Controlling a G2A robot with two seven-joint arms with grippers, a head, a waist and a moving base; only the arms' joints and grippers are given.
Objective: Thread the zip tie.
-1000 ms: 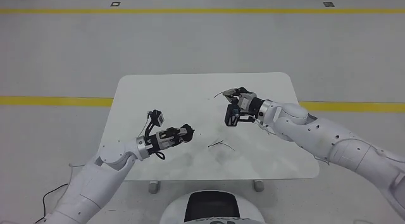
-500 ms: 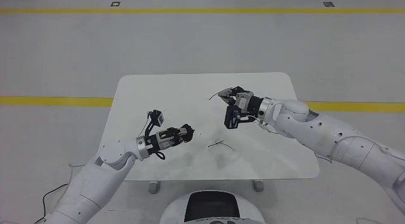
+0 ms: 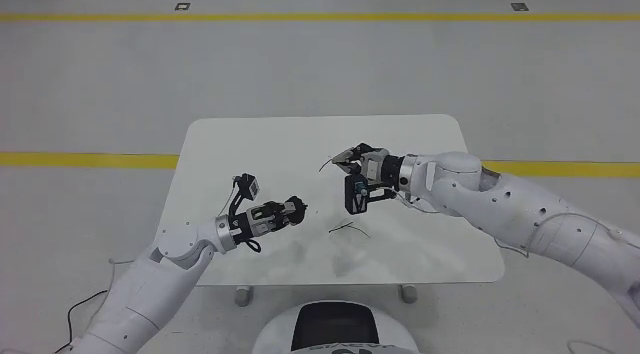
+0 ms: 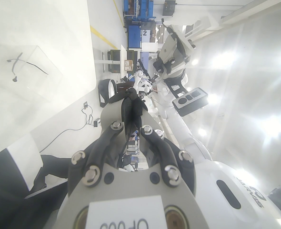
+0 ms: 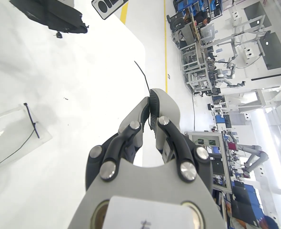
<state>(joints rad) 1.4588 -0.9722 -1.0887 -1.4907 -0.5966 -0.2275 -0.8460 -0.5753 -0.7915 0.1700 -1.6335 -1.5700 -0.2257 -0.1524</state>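
My right gripper [image 3: 350, 159] [image 5: 149, 106] is shut on a thin black zip tie [image 5: 141, 73], held above the white table [image 3: 250, 144]; the tie's tail [image 3: 327, 164] sticks out past the fingertips toward the left arm. My left gripper [image 3: 297, 207] [image 4: 129, 94] hovers well above the table's middle, shut. In the right wrist view a small black piece [image 5: 58, 35], like a zip tie's head, pokes out from the left gripper [image 5: 83, 26]. The two grippers are a short way apart.
A clear shallow tray [image 5: 12, 129] [image 4: 35, 55] lies on the table between the arms and holds a few loose black zip ties [image 3: 348, 227] [image 5: 32, 120] [image 4: 19, 65]. Yellow floor lines run behind the table.
My right gripper has carried its zip tie leftward, closer to the left gripper. The left arm has stayed where it was.
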